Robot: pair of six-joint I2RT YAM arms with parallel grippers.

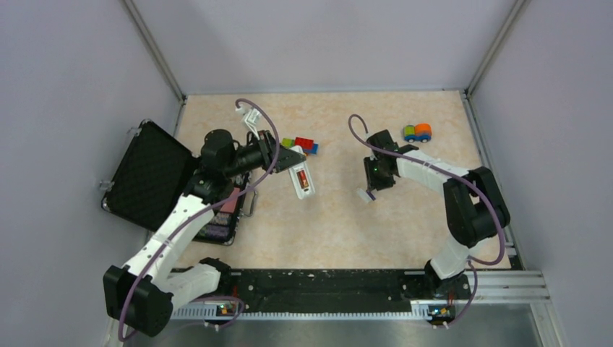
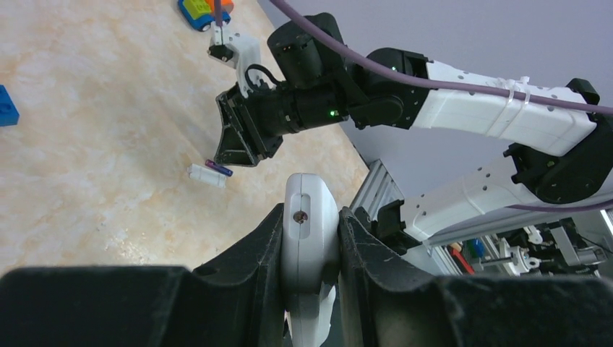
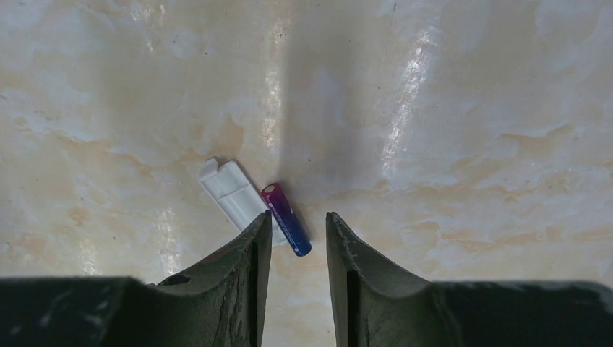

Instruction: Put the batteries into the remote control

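My left gripper (image 1: 290,160) is shut on the white remote control (image 1: 301,178) and holds it above the table. In the left wrist view the remote's end (image 2: 309,231) is clamped between the fingers. A red-orange battery (image 1: 304,178) shows in the remote's open back. The dark blue-purple battery (image 3: 287,219) lies on the table against the white back cover (image 3: 231,191). My right gripper (image 3: 296,220) is open just above them, the battery's near end between its fingertips. The right gripper (image 1: 376,177) stands over the cover (image 1: 365,195) in the top view.
An open black case (image 1: 148,173) lies at the left with a tray of small items (image 1: 220,224) beside it. Loose coloured bricks (image 1: 302,144) lie behind the remote. A toy brick car (image 1: 418,132) stands at the back right.
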